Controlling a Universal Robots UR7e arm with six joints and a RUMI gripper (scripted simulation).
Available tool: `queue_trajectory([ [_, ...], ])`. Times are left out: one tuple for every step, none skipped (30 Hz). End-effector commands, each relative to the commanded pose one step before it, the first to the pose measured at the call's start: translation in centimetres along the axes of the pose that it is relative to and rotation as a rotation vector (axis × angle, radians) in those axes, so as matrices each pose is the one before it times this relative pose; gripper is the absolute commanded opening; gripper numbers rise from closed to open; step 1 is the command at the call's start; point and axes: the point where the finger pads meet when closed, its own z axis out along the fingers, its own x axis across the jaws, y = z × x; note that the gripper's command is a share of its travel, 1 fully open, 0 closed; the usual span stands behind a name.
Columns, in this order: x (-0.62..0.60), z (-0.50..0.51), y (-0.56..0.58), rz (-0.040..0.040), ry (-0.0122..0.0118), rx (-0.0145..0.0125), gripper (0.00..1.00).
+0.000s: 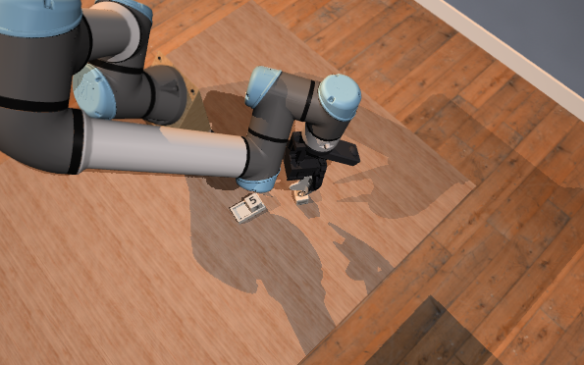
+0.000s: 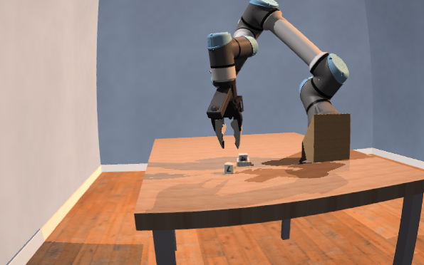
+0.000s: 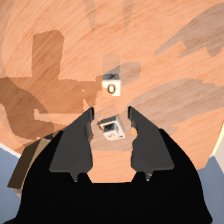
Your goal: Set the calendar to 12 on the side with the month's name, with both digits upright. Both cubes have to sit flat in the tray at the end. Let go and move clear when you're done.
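So the tray (image 1: 237, 214) (image 2: 243, 164) is out on the table (image 1: 115, 255) (image 2: 279, 196) (image 3: 165, 60), well in from the edges, with bare wood around it. The loose cube (image 1: 300, 197) (image 2: 229, 168) (image 3: 111, 86) sits on the wood near it, apart from it, closer to the table's front edge in the exterior view. There's a gap of bare wood between the two.

In the top view the tray's long axis runs on a slant, lower left to upper right. The other cube (image 1: 252, 201) (image 2: 243, 157) (image 3: 113, 131) is at the upper-right end, and the lower-left part of the tray has no cube in it. Can't tell if that cube is seated totally flat.

Looks-wise, everything's whitish with dark digits. The tray cube has a 5 on top, and the loose one shows a 0 on top, plus something like a 7 or an upside-down L on a side in the exterior view. I can't make out a month name anywhere.

Gripper (image 1: 306, 186) (image 2: 230, 147) (image 3: 110, 107) is pointing down above the table, fingers partly open, nothing held, tips clear of both cubes.
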Motion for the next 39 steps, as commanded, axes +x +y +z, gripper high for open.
queue_trajectory([
  [0.076,-0.126,-0.005,0.00131,0.00296,-0.03787,0.29],
  [0.01,-0.013,0.004,-0.00006,0.00072,-0.00353,0.29],
  [0.0,0.0,0.0,0.0,0.0,0.0,0.29],
  [0.0,0.0,0.0,0.0,0.0,0.0,0.29],
  [0.008,-0.01,0.003,-0.00004,0.00056,-0.00268,0.29],
  [0.006,-0.008,0.002,-0.00003,0.0004,-0.0019,0.29],
  [0.004,-0.005,0.001,-0.00002,0.00026,-0.00122,0.29],
  [0.002,-0.003,0.001,-0.00001,0.00014,-0.00066,0.29],
  [0.001,-0.001,0.0,0.0,0.00006,-0.00026,0.29],
  [0.0,0.0,0.0,0.0,0.00001,-0.00004,0.29],
  [0.0,0.0,0.0,0.0,-0.00001,-0.00004,0.29],
  [-0.001,0.001,-0.001,0.0,-0.00004,-0.00024,0.29],
  [-0.001,0.002,-0.003,0.00001,-0.00011,-0.00063,0.29],
  [-0.003,0.003,-0.005,0.00001,-0.0002,-0.00117,0.29],
  [-0.004,0.005,-0.007,0.00002,-0.00031,-0.00182,0.29],
  [-0.006,0.007,-0.01,0.00003,-0.00043,-0.00258,0.29],
  [-0.007,0.01,-0.013,0.00004,-0.00055,-0.0034,0.29],
  [-0.009,0.012,-0.016,0.00005,-0.00067,-0.00427,0.29],
  [-0.011,0.014,-0.018,0.00006,-0.00078,-0.00516,0.29],
  [0.0,0.0,0.0,0.0,0.0,0.0,0.29],
  [0.0,0.0,0.0,0.0,0.0,0.0,0.29],
  [-0.012,0.015,-0.021,0.00007,-0.00087,-0.00606,0.29],
  [-0.013,0.016,-0.023,0.00008,-0.00094,-0.00695,0.29],
  [-0.014,0.017,-0.024,0.00009,-0.00097,-0.0078,0.29],
  [-0.014,0.017,-0.025,0.00009,-0.00098,-0.00861,0.29],
  [-0.014,0.016,-0.025,0.0001,-0.00095,-0.00936,0.29],
  [-0.013,0.015,-0.024,0.0001,-0.00089,-0.01004,0.29],
  [-0.012,0.014,-0.023,0.0001,-0.0008,-0.01063,0.29],
  [-0.01,0.012,-0.021,0.0001,-0.00068,-0.01112,0.29],
  [-0.008,0.009,-0.019,0.0001,-0.00053,-0.01152,0.29],
  [-0.006,0.007,-0.016,0.0001,-0.00036,-0.0118,0.29],
  [-0.004,0.004,-0.013,0.00009,-0.00018,-0.01197,0.29],
  [-0.001,0.001,-0.01,0.00009,0.00001,-0.01202,0.29],
  [0.002,-0.002,-0.006,0.00008,0.0002,-0.01196,0.29],
  [0.004,-0.005,-0.003,0.00008,0.00038,-0.01178,0.29],
  [0.007,-0.008,0.0,0.00007,0.00054,-0.01149,0.29],
  [0.0,0.0,0.0,0.0,0.0,0.0,0.29],
  [0.0,0.0,0.0,0.0,0.0,0.0,0.29],
  [0.009,-0.01,0.003,0.00006,0.00069,-0.01109,0.29],
])
